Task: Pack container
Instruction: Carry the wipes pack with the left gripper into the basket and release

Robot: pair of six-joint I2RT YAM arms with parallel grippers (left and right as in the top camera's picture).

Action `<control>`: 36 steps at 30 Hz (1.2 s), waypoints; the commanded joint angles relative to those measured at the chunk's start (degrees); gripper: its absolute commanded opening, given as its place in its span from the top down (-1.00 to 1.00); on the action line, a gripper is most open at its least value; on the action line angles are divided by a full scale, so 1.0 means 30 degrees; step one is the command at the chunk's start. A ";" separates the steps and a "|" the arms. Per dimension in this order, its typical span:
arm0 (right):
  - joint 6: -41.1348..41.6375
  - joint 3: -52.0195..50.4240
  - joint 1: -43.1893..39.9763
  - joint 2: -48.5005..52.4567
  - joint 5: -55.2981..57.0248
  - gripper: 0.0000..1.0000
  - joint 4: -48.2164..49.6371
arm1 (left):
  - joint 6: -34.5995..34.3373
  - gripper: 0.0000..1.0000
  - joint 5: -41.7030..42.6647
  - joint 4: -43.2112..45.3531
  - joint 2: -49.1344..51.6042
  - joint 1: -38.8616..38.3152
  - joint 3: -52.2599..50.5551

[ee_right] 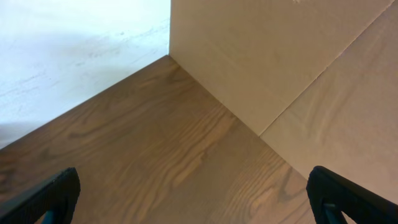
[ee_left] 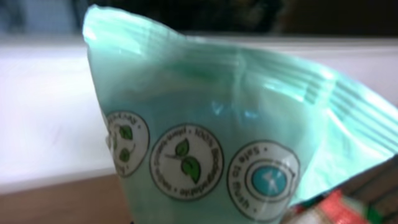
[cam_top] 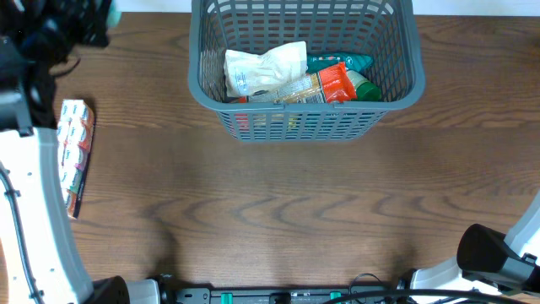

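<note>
The dark grey lattice basket [cam_top: 196, 80] stands at the back centre of the table. It holds a white pouch [cam_top: 266, 67], an orange packet [cam_top: 325, 84] and a teal-green item [cam_top: 346, 62]. My left gripper [cam_top: 91, 21] is raised at the far left back corner, well left of the basket. A mint-green packet [ee_left: 211, 124] with round printed seals fills the left wrist view and rises from between the jaws; the fingers themselves are hidden. My right gripper [ee_right: 199, 199] is open and empty over bare wood at the front right.
A red-and-white printed pack [cam_top: 74, 152] lies flat near the table's left edge. The right arm's base [cam_top: 498, 253] sits at the front right corner. A tan board [ee_right: 280, 56] stands beyond the right gripper.
</note>
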 commanded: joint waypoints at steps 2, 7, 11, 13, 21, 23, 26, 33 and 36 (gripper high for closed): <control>0.0284 0.0000 -0.0087 -0.0080 0.0117 -0.99 -0.0029 | 0.0554 0.89 0.0612 0.2273 0.0284 -0.2361 0.0452; 0.0284 0.0000 -0.0087 -0.0080 0.0117 -0.98 -0.0029 | 0.2113 0.89 0.0619 0.4306 0.1880 -0.5260 0.0452; 0.0284 0.0000 -0.0087 -0.0080 0.0117 -0.98 -0.0029 | 0.4167 0.89 0.0648 0.4444 0.3825 -0.7213 0.0452; 0.0284 0.0000 -0.0087 -0.0080 0.0117 -0.99 -0.0029 | 0.5515 0.89 0.1107 0.4452 0.4852 -0.8094 0.0452; 0.0284 0.0000 -0.0087 -0.0080 0.0117 -0.99 -0.0029 | 0.6324 0.89 0.1341 0.4444 0.8313 -1.0214 0.0452; 0.0284 0.0000 -0.0087 -0.0080 0.0117 -0.98 -0.0029 | 0.6324 0.88 0.1333 0.4459 0.8961 -1.0404 0.0452; 0.0284 0.0000 -0.0087 -0.0080 0.0117 -0.98 -0.0029 | 0.6244 0.89 0.1341 0.4371 0.9646 -1.0484 0.0452; 0.0284 0.0000 -0.0087 -0.0080 0.0117 -0.98 -0.0029 | 0.5297 -0.97 0.1341 0.4058 0.9843 -1.0499 0.0459; 0.0284 0.0000 -0.0087 -0.0080 0.0117 -0.99 -0.0029 | 0.4539 -0.97 0.1333 0.3883 0.9544 -1.0448 0.0459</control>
